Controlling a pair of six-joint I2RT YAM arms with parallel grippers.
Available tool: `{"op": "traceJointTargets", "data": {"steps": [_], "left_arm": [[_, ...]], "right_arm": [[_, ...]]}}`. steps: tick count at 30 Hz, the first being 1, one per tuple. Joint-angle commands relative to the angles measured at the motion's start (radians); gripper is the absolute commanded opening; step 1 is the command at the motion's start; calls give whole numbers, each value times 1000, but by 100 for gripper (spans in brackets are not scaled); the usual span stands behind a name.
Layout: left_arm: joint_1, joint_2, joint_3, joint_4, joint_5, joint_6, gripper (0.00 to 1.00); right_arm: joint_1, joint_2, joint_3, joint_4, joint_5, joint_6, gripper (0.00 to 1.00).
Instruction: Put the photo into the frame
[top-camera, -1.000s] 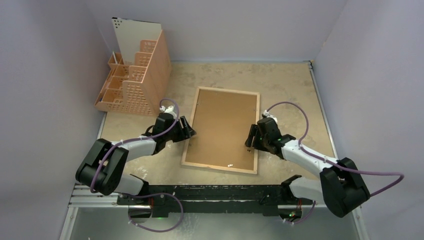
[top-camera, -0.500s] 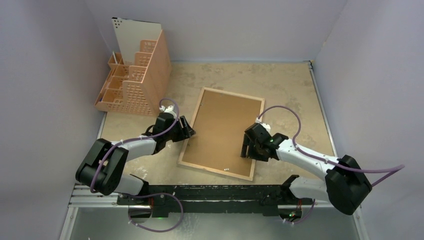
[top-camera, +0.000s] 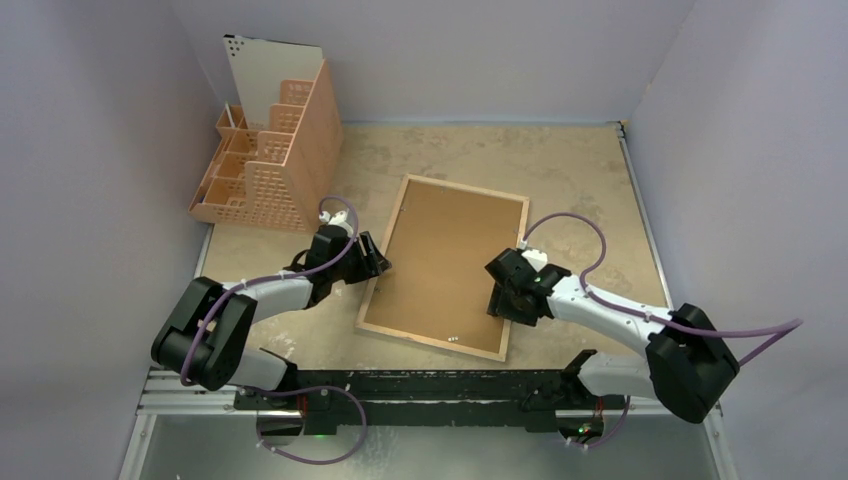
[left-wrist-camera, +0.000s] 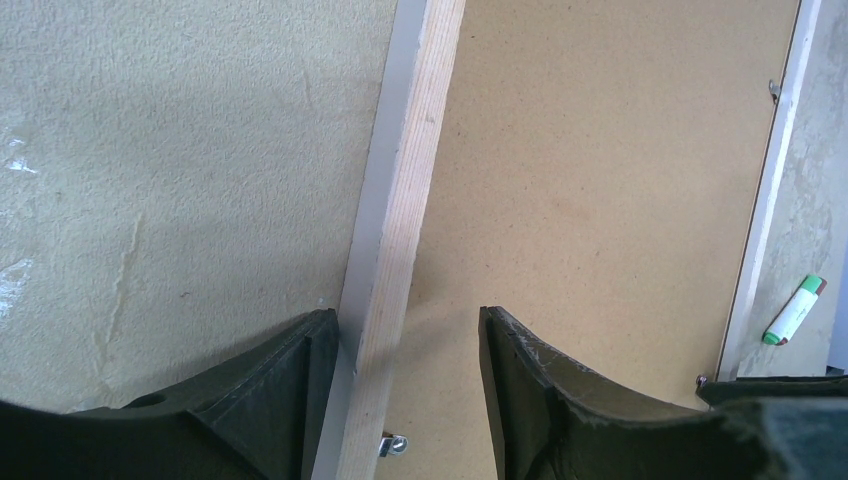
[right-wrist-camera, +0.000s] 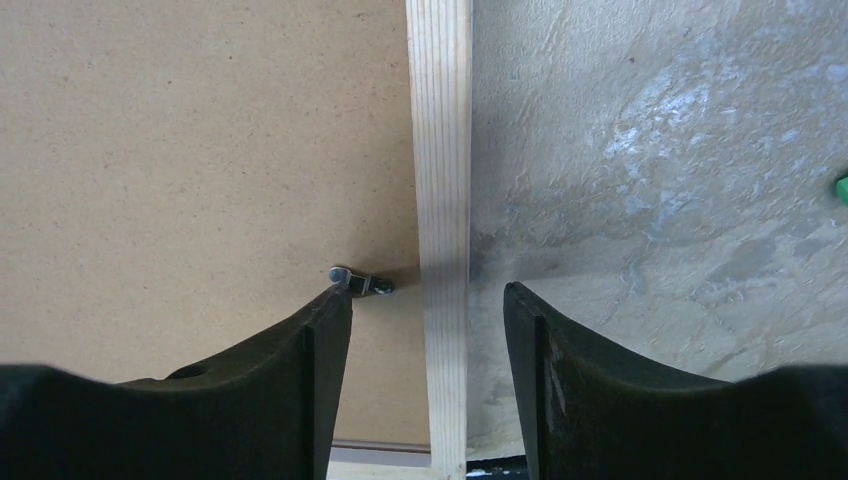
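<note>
frame (top-camera: 468, 188) lies face down on the table (top-camera: 570, 160) between the two arms, light wood back rim up, brown backing board (top-camera: 445, 265) seated inside it. change over the last second: the frame has swung skew. its far end has gone toward the right and its near right corner toward the left arm; it sat squarer before. right gripper (right-wrist-camera: 425, 295) has come inward and nearer with it, jaws open astride the right rim with a gap on either side, inner fingertip at a small metal tab (right-wrist-camera: 360, 281) on the board's edge. left gripper (left-wrist-camera: 400, 325) unmoved, jaws open astride the left rim, outer finger against the rim's side, inner finger clear above the board. photo not seen; a white sheet (top-camera: 265, 65) stands in the peach organizer (top-camera: 275, 170) at far left, cannot tell whether that is it. judgement: early stage, backing still in, tabs to turn and board to lift before any print goes in. the nudged frame seems to pivot at the left finger and may slide further.
</note>
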Motion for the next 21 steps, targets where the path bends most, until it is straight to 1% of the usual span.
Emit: {"op": "traceJointTargets", "data": {"steps": [1,6,11,18,21], "left_arm": [[-1,23,1,-67,-14,17,57],[-1,23,-2,-66,-11,17,57],[-1,17,-8,-65,-12,17,57],[-1,14,-8,-78,-32,19,57],[0,15,-8,-77,-38,19,57]], "right_arm": [[4,19,31,8,39,17,59],[4,20,19,30,41,18,58],[4,24,16,-16,83,76,47],[4,2,7,-19,76,76,45],[4,-13,-2,-38,63,93,42]]}}
